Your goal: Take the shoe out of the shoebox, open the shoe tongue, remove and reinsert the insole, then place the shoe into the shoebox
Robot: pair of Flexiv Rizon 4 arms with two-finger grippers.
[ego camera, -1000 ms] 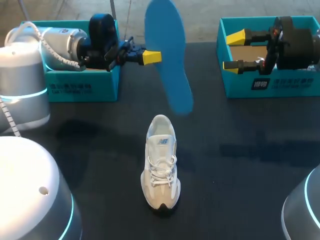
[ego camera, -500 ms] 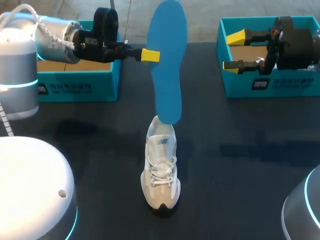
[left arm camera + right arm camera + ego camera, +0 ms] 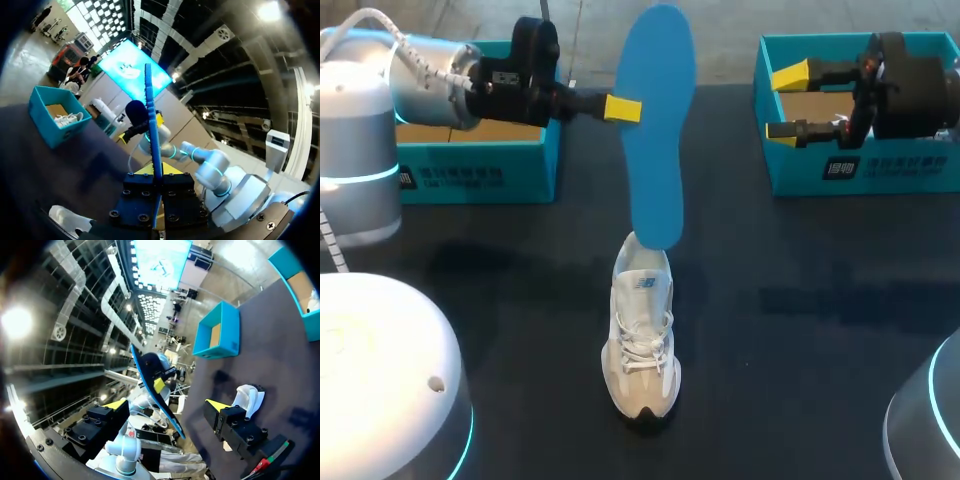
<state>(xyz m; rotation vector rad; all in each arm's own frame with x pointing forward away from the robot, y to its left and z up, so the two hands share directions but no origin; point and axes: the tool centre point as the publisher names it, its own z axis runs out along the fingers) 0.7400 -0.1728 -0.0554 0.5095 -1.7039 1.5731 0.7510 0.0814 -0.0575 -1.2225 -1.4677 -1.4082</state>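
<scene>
White shoe (image 3: 642,335) lies mid-worktop (image 3: 800,300), toe toward the near edge, laces up. Blue insole (image 3: 657,120) stands approx. upright over its heel, lower tip at the shoe opening; if it touches, cannot tell. Left claw (image 3: 624,109) is clamped on the insole's edge, a bit above the middle. Right claw (image 3: 785,102) hangs wide apart w/ nothing in it, over the right shoebox (image 3: 860,170). Left shoebox (image 3: 470,175) sits far left.

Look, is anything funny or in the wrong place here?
Only the blue insole: it is outside the white shoe, held up on end in the air by the left gripper, its lower tip at the shoe's heel. That fits the take-out-and-put-back job. Nothing looks spilled or broken.
</scene>
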